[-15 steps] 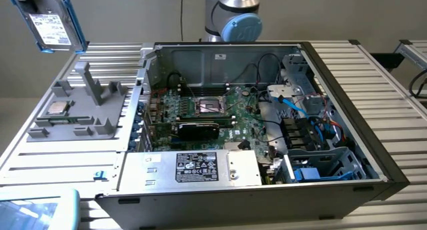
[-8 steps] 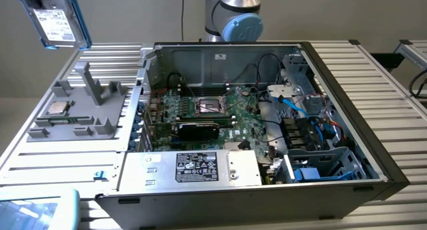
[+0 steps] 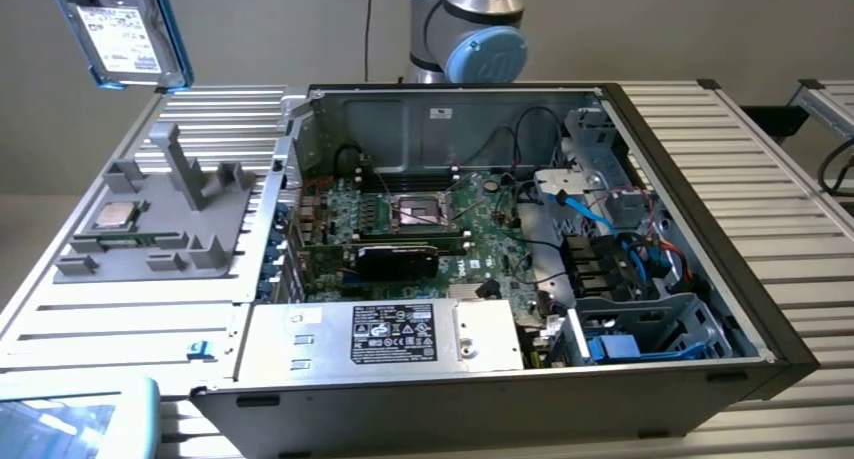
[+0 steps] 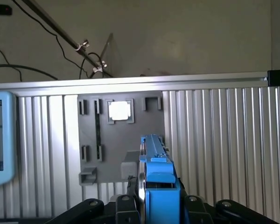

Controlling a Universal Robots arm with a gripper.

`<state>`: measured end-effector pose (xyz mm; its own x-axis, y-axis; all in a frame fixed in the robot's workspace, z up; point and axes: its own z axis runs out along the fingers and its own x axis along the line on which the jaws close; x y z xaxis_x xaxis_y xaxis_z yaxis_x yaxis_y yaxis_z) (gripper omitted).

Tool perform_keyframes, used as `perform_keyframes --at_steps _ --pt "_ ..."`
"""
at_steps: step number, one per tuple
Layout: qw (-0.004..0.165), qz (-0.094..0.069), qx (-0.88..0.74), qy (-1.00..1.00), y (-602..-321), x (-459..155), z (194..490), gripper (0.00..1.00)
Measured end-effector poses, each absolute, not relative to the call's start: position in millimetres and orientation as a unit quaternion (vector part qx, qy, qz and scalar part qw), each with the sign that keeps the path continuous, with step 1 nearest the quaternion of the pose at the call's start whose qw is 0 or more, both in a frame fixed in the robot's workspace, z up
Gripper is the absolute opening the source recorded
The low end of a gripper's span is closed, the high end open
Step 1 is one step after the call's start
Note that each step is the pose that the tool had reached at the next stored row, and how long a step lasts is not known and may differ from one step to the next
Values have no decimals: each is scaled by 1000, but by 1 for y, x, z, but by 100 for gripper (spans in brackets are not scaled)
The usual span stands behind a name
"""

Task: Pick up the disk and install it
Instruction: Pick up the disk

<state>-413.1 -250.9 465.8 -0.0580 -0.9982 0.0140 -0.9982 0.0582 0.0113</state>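
Observation:
The disk (image 3: 123,31), a silver-grey drive with a white label in a blue frame, hangs in the air above the table's far corner on the exterior view's left. The wrist view looks along its edge, and the blue frame (image 4: 157,179) stands upright between the black fingers (image 4: 125,205). My gripper (image 4: 158,207) is shut on the disk. Below it lies the grey fixture plate (image 4: 121,154), which holds a CPU chip.
The open computer case (image 3: 747,309) lies at the centre of the table, with a blue-trimmed drive cage (image 3: 641,329) at its near right corner. A silver box with a black label (image 3: 400,334) sits at the front. A CPU chip (image 3: 114,217) rests on the fixture plate.

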Motion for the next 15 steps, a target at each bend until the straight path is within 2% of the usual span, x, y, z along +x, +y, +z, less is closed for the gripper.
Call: perform_keyframes --at_steps 9,15 --pt "9 1 686 -727 -259 -383 480 38" --pt "9 1 686 -727 -274 -370 486 38"
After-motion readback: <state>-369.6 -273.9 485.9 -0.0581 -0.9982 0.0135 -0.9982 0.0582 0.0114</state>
